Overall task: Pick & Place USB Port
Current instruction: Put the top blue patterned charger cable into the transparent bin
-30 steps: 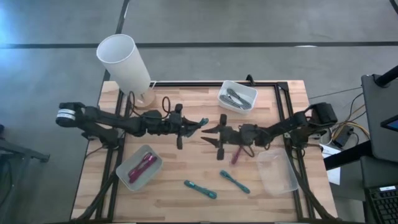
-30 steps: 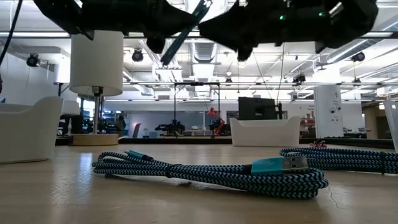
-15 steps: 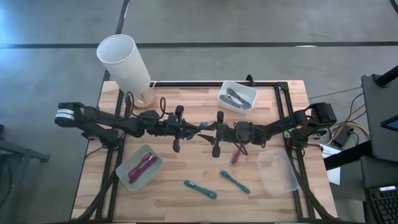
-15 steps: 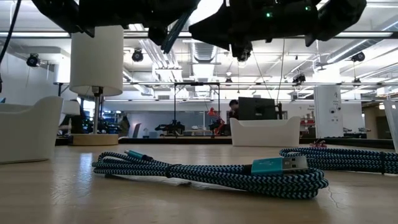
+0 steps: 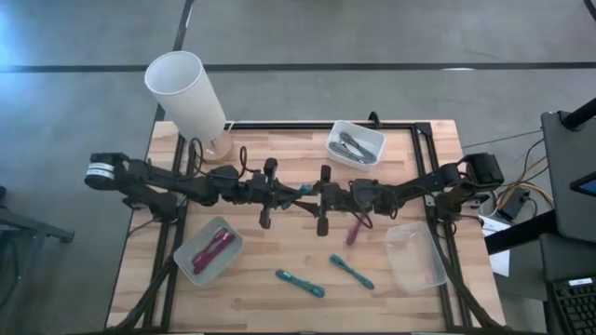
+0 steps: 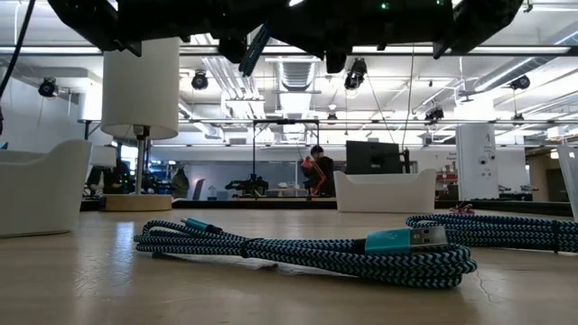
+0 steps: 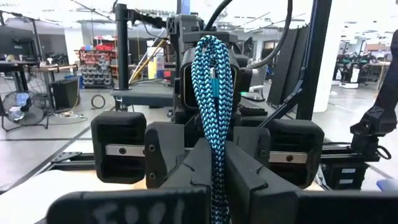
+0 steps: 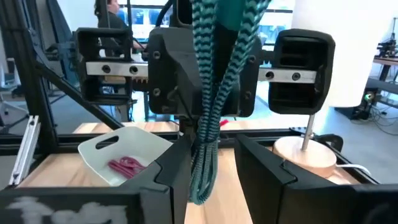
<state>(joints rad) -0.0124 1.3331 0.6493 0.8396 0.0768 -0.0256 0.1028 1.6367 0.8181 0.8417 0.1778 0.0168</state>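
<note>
A bundled teal braided USB cable (image 5: 304, 189) hangs in the air over the middle of the table, with my left gripper (image 5: 293, 192) shut on it. In the left wrist view the cable (image 7: 214, 93) stands upright between my fingers. My right gripper (image 5: 317, 194) faces the left one, open. Its fingers (image 8: 261, 168) stand on either side of the cable's lower end (image 8: 202, 180), with a gap showing on one side. My left gripper pinches the folded bundle of cable strands (image 7: 217, 146) between its two fingers. The fingers come in level from the table's left and lie across the strands. The bundle stands upright, its loop (image 7: 211, 50) above the fingers, lifted clear of the table.
A white tray (image 5: 186, 256) at the near left holds pink cables. Two teal cables (image 5: 300, 282) (image 5: 351, 272) and a pink one (image 5: 354, 231) lie on the wood. A white bin (image 5: 355, 143) stands at the back, a clear bin (image 5: 415, 256) at the right and a lamp (image 5: 186, 93) far left.
My right gripper has gone toward the table's left and slightly up, closing in on the left gripper until its fingers stand around the held cable. My left gripper has stayed in place and tipped slightly, the cable still in its hold.
</note>
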